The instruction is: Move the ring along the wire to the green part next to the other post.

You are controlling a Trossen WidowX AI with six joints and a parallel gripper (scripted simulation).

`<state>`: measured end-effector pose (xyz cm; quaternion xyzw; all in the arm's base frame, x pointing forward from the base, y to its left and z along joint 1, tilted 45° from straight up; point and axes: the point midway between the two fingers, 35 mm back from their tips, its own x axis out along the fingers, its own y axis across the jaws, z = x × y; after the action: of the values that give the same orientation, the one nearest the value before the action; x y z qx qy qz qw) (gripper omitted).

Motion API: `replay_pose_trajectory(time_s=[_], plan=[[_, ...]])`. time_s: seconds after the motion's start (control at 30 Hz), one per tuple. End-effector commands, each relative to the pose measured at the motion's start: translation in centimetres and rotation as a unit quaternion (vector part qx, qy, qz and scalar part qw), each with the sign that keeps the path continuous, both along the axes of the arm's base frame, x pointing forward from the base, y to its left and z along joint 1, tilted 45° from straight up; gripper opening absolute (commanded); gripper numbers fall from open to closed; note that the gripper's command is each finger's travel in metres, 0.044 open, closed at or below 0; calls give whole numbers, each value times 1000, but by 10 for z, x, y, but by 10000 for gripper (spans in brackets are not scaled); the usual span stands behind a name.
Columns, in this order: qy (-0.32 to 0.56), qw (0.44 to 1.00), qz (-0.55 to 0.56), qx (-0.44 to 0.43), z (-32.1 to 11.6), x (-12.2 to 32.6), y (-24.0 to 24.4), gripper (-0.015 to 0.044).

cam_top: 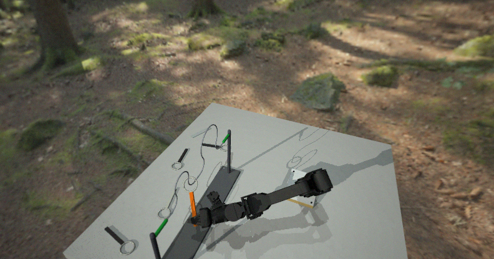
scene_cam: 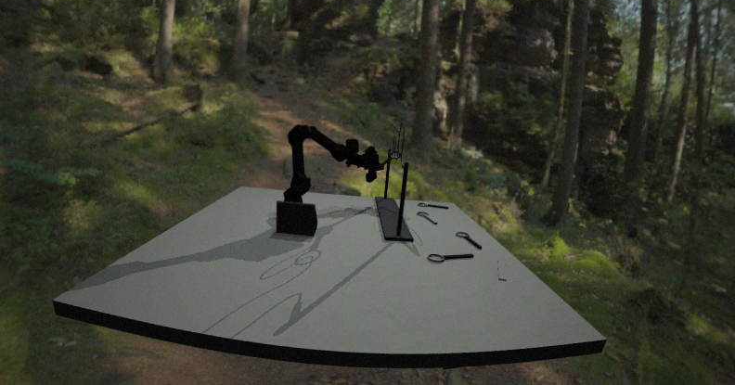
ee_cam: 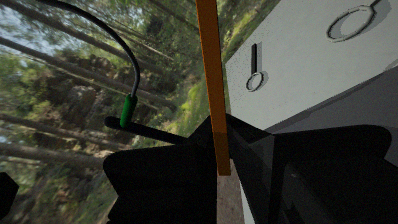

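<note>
My gripper (cam_top: 194, 220) (scene_cam: 380, 166) (ee_cam: 218, 119) is shut on the orange handle (cam_top: 193, 201) (ee_cam: 212, 75) near its lower end. The ring at the handle's upper end is raised around a bend in the thin grey wire (cam_top: 203, 156) (ee_cam: 136, 70), along its middle stretch. The wire appears to pass through the ring; whether they touch is too small to tell. One green part (cam_top: 161, 227) is by the near post (cam_top: 155, 246), the other green part (cam_top: 226, 138) by the far post (cam_top: 228, 156). In the wrist view a green part (ee_cam: 128, 111) shows left of the handle; the ring is out of that view.
A dark base plate (cam_top: 224, 184) (scene_cam: 395, 223) carries both posts. Several loose rings with black handles lie on the table beyond it, among them one with its handle (cam_top: 113, 234) near the near post and another handle (cam_top: 182, 156) farther back. A bent wire piece (scene_cam: 501, 279) lies at the side.
</note>
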<state>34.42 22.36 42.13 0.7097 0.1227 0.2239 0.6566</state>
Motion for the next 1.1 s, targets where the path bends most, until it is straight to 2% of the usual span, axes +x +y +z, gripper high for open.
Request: replay_pose_trajectory(time_s=[0.0,0.57,1.07], plan=[[-1,998,0,-56,-16,-1,0,-150],[-2,968,-5,-252,-73,1,-15,-150],[-3,930,-8,-367,-107,2,-38,-150]])
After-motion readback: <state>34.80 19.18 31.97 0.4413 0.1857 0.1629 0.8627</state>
